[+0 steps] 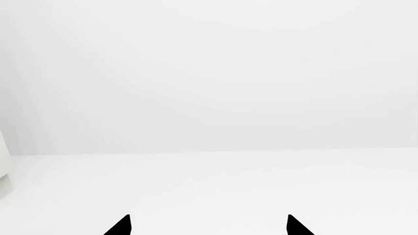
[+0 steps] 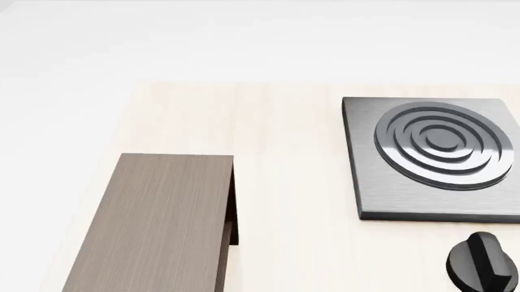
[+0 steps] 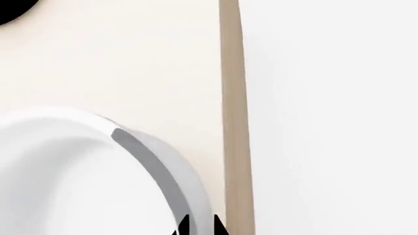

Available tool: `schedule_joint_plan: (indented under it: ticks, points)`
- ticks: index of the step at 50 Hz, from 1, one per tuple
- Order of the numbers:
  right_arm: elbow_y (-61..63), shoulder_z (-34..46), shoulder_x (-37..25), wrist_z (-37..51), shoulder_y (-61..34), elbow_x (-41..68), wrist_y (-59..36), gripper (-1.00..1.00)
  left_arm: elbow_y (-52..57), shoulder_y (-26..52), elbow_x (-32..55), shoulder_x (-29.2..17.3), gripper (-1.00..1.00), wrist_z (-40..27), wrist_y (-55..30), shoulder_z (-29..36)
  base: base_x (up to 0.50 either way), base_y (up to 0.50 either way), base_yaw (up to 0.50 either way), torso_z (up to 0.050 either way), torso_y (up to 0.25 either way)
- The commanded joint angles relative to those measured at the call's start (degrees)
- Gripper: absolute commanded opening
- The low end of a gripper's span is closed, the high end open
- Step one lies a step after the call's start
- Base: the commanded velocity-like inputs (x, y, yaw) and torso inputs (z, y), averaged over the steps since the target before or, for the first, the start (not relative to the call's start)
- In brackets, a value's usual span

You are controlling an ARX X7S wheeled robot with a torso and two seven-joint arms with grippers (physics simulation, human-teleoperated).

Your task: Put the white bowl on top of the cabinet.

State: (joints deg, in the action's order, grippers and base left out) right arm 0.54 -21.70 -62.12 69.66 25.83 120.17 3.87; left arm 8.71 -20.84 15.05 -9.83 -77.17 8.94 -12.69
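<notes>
The white bowl (image 3: 65, 171) fills the right wrist view, glossy, with a thick rim, over the pale tabletop near the table's edge. My right gripper (image 3: 201, 226) is shut on the bowl's rim, one black fingertip inside the wall and one outside. The cabinet (image 2: 154, 219) is a long grey-brown wooden box with a flat bare top, at the lower left of the head view. My left gripper (image 1: 209, 225) is open with nothing between its fingertips, facing a blank white surface. The head view shows neither arm nor the bowl.
A square grey stove plate (image 2: 435, 155) with raised rings lies right of the cabinet, and a black knob (image 2: 483, 261) sits in front of it. The table's wooden edge (image 3: 232, 122) runs close beside the bowl. A black object's edge (image 3: 13, 10) shows beyond the bowl.
</notes>
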Motion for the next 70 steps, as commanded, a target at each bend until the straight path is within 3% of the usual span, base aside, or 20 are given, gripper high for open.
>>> schedule_joint_plan:
  ticks: [1, 20, 34, 53, 58, 60, 61, 63, 65, 70]
  points:
    - [2.99, -2.02, -1.06, 1.08, -0.3, -0.81, -0.11, -1.0, -0.01, 0.04, 0.08, -0.04, 1.0, -0.01, -0.01, 0.02, 0.0, 0.0, 0.0, 0.0, 0.0]
    - [10.77, -7.39, -6.36, 5.12, -2.86, 0.75, -1.14, -1.0, -0.37, 0.05, 0.63, -0.04, 1.0, 0.27, 0.42, -0.03, 0.0, 0.0, 0.0, 0.0, 0.0]
    - [16.64, -11.95, -13.58, 9.92, -7.57, 3.6, -2.68, -1.0, -0.47, 0.03, 0.87, -0.06, 1.0, 0.32, 0.66, 0.05, 0.0, 0.0, 0.0, 0.0, 0.0]
    - [17.13, -5.23, -27.45, 5.74, -9.93, 11.16, 4.24, -1.0, -0.58, 0.03, 1.28, -0.11, 1.0, 0.37, 0.93, 0.07, 0.0, 0.0, 0.0, 0.0, 0.001]
    - [17.34, -6.02, -27.87, 4.96, -11.18, 11.43, 1.07, -1.0, -0.62, 0.05, 1.3, -0.12, 1.0, 0.36, 0.93, 0.13, 0.0, 0.0, 0.0, 0.0, 0.0]
    - [5.66, 11.17, -10.68, 19.88, -28.36, -3.91, -16.12, -1.0, -0.56, 0.02, 1.28, -0.13, 1.0, 0.36, 0.93, 0.17, 0.0, 0.0, 0.0, 0.0, 0.005]
    - [6.14, 18.63, -2.08, 20.24, -36.96, -4.05, -24.71, -1.0, -0.6, -0.01, 1.35, -0.13, 1.0, 0.41, 1.0, 0.16, 0.0, 0.0, 0.0, 0.0, 0.0]
    - [5.82, 21.54, -0.27, 19.61, -54.15, -4.23, -38.16, -1.0, -0.69, -0.05, 1.48, -0.13, 1.0, 0.46, 1.13, 0.09, 0.0, 0.0, 0.0, 0.0, 0.0]
    - [5.4, 23.31, 0.01, 19.66, -71.34, -4.08, -38.1, -1.0, -0.76, 0.0, 1.49, -0.14, 1.0, 0.46, 1.12, 0.12, 0.0, 0.0, 0.0, 0.0, 0.0]
    - [4.7, 26.92, -0.05, 19.45, -78.56, -3.85, -38.5, -1.0, -0.64, -0.02, 1.39, -0.17, 1.0, 0.36, 1.06, 0.18, 0.0, 0.0, 0.0, 0.0, 0.0]
